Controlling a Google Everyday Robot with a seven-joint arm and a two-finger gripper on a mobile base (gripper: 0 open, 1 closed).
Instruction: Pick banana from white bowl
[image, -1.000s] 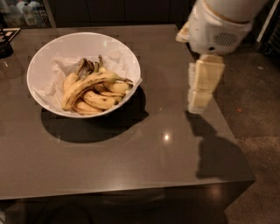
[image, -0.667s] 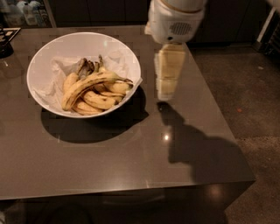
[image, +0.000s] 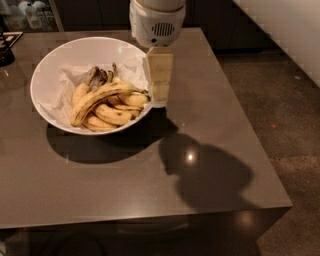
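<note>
The white bowl (image: 60, 62) stands on the left part of the grey table, lined with crumpled white paper. The banana (image: 100, 96), long, curved and yellow with brown streaks, lies on top of several shorter bananas inside it, its dark stem end pointing right. My gripper (image: 159, 95) hangs from the white wrist above the bowl's right rim, just right of the banana's stem end and not touching it.
The grey table (image: 200, 150) has its right edge near the tiled floor (image: 290, 110) and its front edge close below. A dark object (image: 6, 50) sits at the table's far left. Shelves with bottles (image: 25, 15) stand behind.
The gripper has moved left across the table, from right of the bowl to over its right rim. The bananas and bowl have not moved.
</note>
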